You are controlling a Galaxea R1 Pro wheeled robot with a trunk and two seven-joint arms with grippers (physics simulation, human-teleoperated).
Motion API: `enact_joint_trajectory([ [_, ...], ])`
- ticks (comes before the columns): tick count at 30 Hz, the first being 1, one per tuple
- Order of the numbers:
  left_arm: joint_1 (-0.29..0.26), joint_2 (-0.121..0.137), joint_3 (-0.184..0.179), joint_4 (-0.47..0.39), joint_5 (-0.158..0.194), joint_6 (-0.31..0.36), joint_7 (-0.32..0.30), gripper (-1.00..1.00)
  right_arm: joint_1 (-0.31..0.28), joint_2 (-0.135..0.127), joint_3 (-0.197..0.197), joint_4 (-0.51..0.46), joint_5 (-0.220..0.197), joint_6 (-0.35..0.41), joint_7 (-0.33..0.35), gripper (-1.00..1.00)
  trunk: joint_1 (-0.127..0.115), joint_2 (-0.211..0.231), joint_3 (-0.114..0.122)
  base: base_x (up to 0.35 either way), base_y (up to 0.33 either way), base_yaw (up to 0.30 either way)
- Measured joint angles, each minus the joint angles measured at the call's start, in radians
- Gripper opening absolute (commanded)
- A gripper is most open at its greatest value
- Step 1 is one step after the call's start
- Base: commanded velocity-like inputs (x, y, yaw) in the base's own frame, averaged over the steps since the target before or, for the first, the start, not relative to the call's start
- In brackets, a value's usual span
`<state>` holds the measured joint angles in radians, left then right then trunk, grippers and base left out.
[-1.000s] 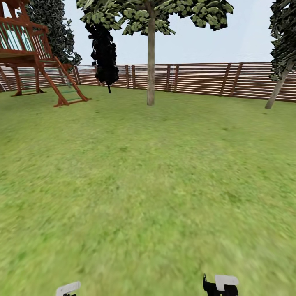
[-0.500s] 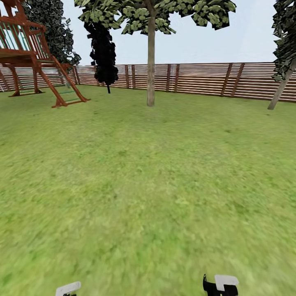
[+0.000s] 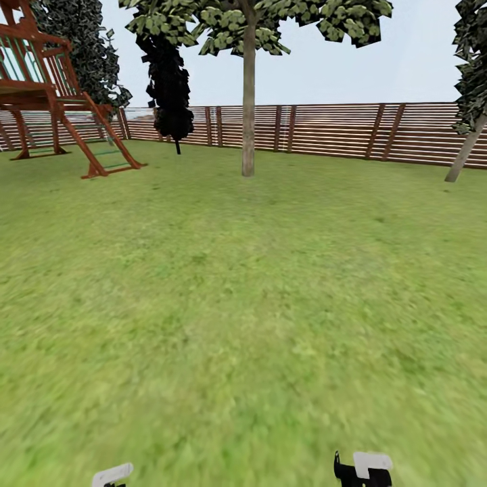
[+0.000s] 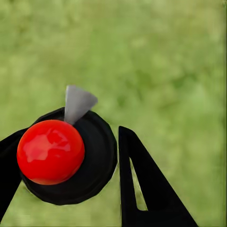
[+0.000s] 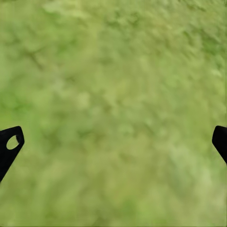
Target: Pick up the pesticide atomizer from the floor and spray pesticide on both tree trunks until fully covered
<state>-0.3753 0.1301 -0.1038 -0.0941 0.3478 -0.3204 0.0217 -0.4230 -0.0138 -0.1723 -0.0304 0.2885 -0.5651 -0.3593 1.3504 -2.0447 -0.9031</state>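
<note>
Lawn point(image 3: 243, 304): green, running wide and flat to a slatted fence point(image 3: 325, 128) across the 12 o'clock horizon.

Tree point(image 3: 248, 27): standing at 12 o'clock, well apart from the robot, in front of the fence; its trunk point(image 3: 248, 108) is rising straight and pale under a leafy crown. A second, leaning trunk point(image 3: 463, 155) is showing at 2 o'clock by the picture's edge.

Play frame point(image 3: 61, 101): red-brown timber, sitting at 10 o'clock near the fence, with a dark conifer point(image 3: 170, 88) beside it.

Left gripper point(image 4: 101, 156): its black fingers are closing around the atomizer point(image 4: 71, 156), a black round body with a red knob and a grey nozzle tab, carried above the grass. Whether the grip is firm is hard to judge, since the near finger is partly hidden behind the body.

Right gripper point(image 5: 113, 142): fingers are standing wide apart, holding nothing, grass beneath.

Risks, as judged:
- Spraying from this range is likely to miss the trunk; the gap is too large.
- The nozzle is pointing sideways over the ground, so an early trigger would be wasting spray on grass.
- An off-centre hold could be letting the atomizer slip or rotate while the base is rolling.
</note>
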Motion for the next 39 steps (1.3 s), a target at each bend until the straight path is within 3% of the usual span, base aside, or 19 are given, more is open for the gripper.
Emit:
enact_joint_trajectory([
  [39, 0.0, 0.0, -0.001, 0.0, 0.0, -0.002, 0.0, -1.0, 0.0, 0.0, 0.0, 0.0, 0.0, 0.0, 0.0, 1.0, 0.0, 0.0, 0.0, 0.337, 0.0, 0.0],
])
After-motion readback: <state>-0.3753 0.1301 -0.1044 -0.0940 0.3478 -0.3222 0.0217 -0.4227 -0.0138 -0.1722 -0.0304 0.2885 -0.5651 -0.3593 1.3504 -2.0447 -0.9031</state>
